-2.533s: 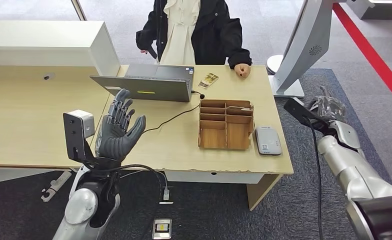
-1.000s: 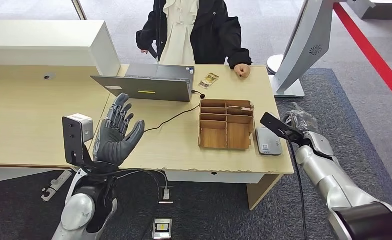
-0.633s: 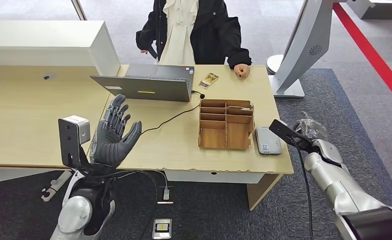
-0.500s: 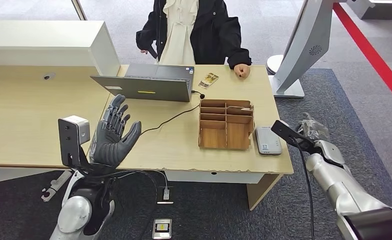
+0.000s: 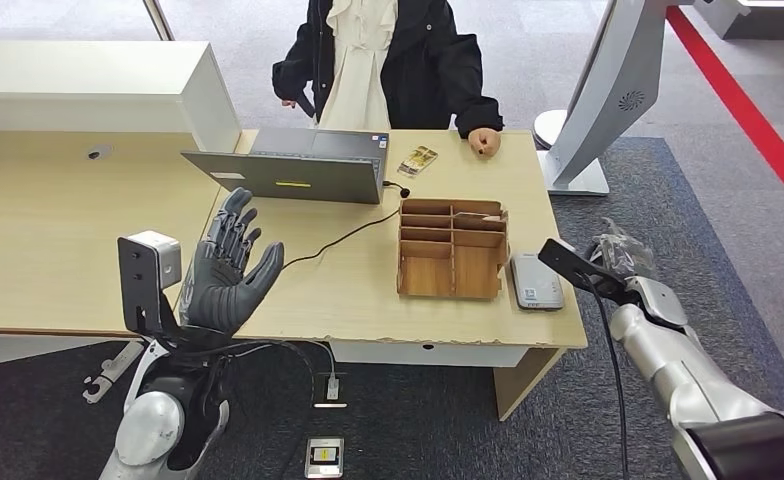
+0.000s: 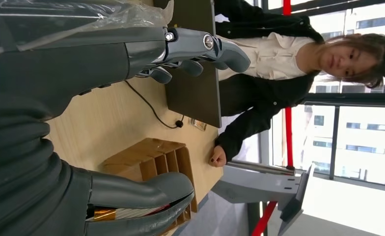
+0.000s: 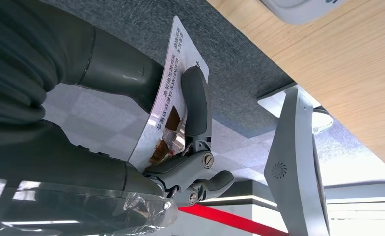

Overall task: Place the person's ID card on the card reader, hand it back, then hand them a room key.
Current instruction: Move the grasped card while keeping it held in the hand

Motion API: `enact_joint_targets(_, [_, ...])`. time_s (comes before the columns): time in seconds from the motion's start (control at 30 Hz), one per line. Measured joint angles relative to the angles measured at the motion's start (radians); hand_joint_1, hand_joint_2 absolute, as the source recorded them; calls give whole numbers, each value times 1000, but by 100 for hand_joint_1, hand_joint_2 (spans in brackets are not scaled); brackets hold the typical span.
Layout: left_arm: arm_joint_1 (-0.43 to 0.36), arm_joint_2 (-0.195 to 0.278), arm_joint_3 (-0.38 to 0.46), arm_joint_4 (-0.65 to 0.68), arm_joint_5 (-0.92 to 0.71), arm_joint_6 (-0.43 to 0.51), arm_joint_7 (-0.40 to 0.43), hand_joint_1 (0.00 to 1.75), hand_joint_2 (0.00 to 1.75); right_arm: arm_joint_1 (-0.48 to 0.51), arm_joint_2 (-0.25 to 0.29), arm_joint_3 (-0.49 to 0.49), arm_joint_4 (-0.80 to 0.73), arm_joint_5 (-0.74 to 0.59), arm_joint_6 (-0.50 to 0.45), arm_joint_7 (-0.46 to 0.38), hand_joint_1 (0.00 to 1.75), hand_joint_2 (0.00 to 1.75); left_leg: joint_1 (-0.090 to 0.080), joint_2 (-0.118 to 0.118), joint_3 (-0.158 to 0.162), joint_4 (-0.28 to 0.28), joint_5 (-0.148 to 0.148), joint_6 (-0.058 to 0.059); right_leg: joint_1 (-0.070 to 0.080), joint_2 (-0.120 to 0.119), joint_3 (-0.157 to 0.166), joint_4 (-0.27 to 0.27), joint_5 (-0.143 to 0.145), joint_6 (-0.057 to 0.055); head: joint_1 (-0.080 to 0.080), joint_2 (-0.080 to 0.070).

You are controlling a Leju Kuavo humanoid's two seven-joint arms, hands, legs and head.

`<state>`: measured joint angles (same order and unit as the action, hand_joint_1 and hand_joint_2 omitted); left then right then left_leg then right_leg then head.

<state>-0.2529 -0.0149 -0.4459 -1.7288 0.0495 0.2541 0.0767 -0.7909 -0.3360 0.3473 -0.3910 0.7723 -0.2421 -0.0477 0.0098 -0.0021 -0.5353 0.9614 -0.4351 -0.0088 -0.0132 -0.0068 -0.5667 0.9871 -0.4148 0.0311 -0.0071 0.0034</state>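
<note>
Head view: high, looking forward and down over the desk (image 5: pixel 368 290), arms entering at frame bottom. Left wrist view: turned sideways, close behind the left hand (image 6: pixel 58 162), facing the person (image 6: pixel 279 64) across the desk. Right wrist view: very close, upside down, looking out past desk edge. Both wrist views share the kiosk stand (image 7: pixel 293 162).

- Left hand (image 5: pixel 230 272) at lower left, raised, fingers spread, holding nothing.
- Right hand (image 5: pixel 623 262) at lower right, thumb and finger pinching a card (image 7: pixel 173 96) (printed face visible).
</note>
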Motion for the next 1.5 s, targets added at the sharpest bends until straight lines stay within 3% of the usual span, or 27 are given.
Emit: enact_joint_targets(1.5, [1,4,0,-10,-8,39,30,0,175,30,104,10,-47,36,56,7,175,175,0,0,0,0,0,0,0,0,0,0,0,0,0,0])
